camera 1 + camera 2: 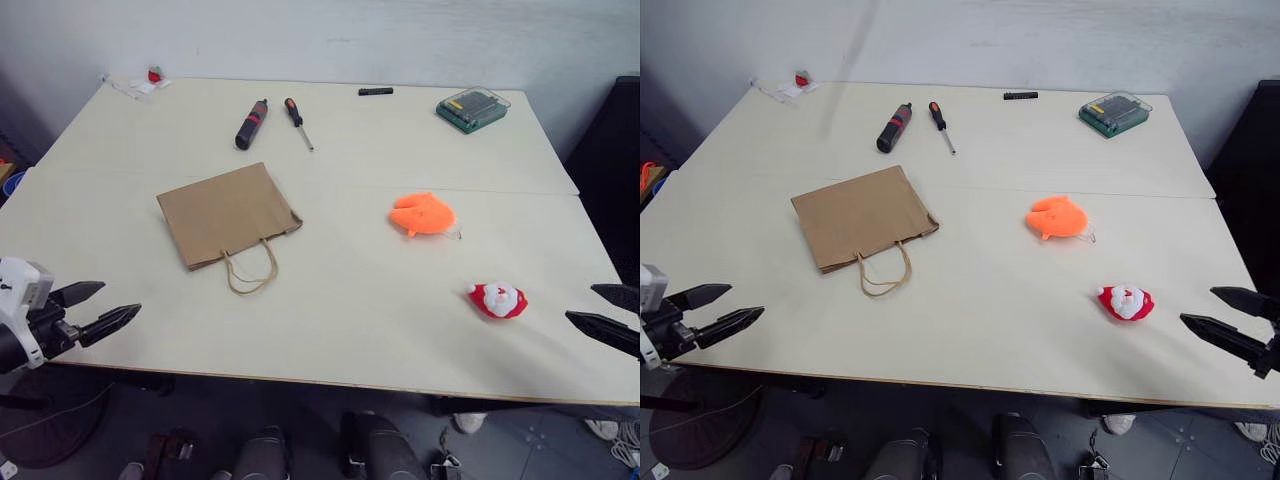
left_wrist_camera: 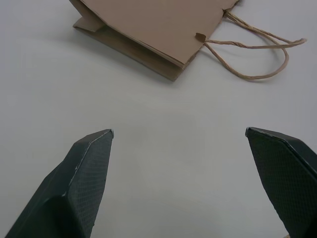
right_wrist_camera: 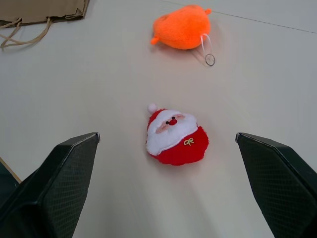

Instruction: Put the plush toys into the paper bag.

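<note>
1. Bag (image 1: 228, 214) lies flat on the counter (image 1: 350, 310), mouth shut; thin, floppy paper, best lifted by a handle.
2. Orange toy (image 1: 423, 214) and Santa (image 1: 497, 299) sit right of it; soft, light, squeeze mid-body.
3. Left end effector (image 1: 98, 309) and right end effector (image 1: 1228, 318) both wide, empty.

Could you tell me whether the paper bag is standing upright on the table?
No, the paper bag lies flat on the table, with its loop handles spread on the tabletop.

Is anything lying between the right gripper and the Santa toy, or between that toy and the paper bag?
Nothing visible. Bare table separates the open right gripper from the Santa toy. The orange toy sits off the line to the flat paper bag.
</note>
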Controlling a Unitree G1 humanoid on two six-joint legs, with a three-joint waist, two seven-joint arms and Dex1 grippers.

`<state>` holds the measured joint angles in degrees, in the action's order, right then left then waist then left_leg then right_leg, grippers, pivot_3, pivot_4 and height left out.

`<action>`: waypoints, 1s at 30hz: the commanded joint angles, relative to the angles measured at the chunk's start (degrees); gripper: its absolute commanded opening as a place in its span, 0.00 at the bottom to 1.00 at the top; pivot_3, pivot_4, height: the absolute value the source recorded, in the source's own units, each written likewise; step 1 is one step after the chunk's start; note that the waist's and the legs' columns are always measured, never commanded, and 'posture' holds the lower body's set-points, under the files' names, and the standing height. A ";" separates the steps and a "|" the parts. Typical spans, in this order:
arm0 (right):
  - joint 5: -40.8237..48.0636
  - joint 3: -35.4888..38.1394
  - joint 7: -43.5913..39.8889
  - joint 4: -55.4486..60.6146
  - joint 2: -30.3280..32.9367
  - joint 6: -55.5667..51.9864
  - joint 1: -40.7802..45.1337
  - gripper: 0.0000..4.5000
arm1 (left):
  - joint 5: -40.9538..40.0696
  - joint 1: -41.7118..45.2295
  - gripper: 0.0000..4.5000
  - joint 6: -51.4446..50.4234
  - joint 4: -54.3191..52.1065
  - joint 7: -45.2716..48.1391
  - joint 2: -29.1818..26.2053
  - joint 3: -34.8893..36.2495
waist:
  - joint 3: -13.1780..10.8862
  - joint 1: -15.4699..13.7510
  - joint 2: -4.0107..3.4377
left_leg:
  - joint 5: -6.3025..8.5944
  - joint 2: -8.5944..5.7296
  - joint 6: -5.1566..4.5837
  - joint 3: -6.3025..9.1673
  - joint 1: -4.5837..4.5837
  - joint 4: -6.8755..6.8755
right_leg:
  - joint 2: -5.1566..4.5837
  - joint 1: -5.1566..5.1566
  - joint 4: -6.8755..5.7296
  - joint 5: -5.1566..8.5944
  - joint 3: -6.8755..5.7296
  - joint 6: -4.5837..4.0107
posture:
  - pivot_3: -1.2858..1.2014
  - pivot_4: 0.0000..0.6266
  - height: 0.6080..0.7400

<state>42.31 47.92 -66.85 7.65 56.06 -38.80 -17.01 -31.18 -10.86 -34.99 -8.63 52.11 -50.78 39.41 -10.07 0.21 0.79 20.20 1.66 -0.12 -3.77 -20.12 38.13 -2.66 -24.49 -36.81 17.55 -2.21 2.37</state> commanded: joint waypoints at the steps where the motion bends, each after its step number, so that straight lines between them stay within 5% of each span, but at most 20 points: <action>1: -0.05 2.54 0.15 1.14 0.36 0.07 -0.70 1.00 | 0.51 1.02 1.00 1.65 0.33 -0.35 -0.85 0.88 | 0.00 -0.03 0.00 | 0.00 0.00 0.00 0.00 0.00 0.00 | 0.00 0.00 0.00 0.00 0.00 0.00 | 0.52 0.24 1.00; 15: 1.07 3.08 2.43 2.83 -0.22 -2.25 -1.19 1.00 | 1.05 3.14 1.00 2.56 -0.02 -0.03 -1.15 -1.62 | 0.03 -0.13 0.04 | -0.01 -0.01 0.01 -0.01 0.01 0.00 | -0.01 0.00 -0.03 0.00 0.00 0.00 | 0.52 0.24 1.00; 18: 1.46 3.61 2.30 3.74 -0.58 -2.08 -1.19 1.00 | 1.46 3.24 1.00 3.10 -0.43 0.75 -1.30 -2.74 | 0.14 -1.58 0.59 | 0.06 1.18 0.73 -3.98 0.93 -0.02 | 0.98 -1.19 -0.79 0.12 2.42 -0.22 | 0.52 0.24 1.00; 20: 1.71 4.07 2.63 4.93 -0.97 -1.77 -1.10 1.00 | 1.42 4.19 1.00 3.38 -1.62 1.12 -1.37 -4.28 | 0.13 -1.39 0.89 | 0.37 1.95 0.96 -6.58 1.66 -0.19 | 1.96 -1.50 -0.91 0.61 4.19 -1.22 | 0.52 0.24 1.00; 24: 3.20 3.90 3.87 9.43 -0.94 -2.89 -0.22 1.00 | 2.11 6.22 1.00 4.52 -3.30 3.98 -3.69 -8.44 | 0.19 1.58 1.01 | 0.66 2.13 1.08 -6.04 2.01 -0.19 | 2.25 -0.91 -0.86 -0.03 4.34 -0.08 | 0.52 0.24 1.00; 30: 13.02 -0.44 8.39 23.56 -0.15 -8.66 3.90 1.00 | 6.59 12.38 1.00 10.39 -1.65 7.63 -8.26 -16.71 | 0.19 2.97 1.00 | 0.74 2.17 1.09 -5.95 1.93 -0.23 | 2.31 -0.96 -0.82 0.00 4.23 -0.05 | 0.52 0.24 1.00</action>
<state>51.21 48.22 -59.56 26.52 55.08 -45.69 -13.66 -26.39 0.35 -27.20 -10.48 59.16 -57.74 23.84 -9.87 3.18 1.78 20.93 3.83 0.97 -9.71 -18.19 37.90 -0.35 -25.44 -37.62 17.55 2.01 2.32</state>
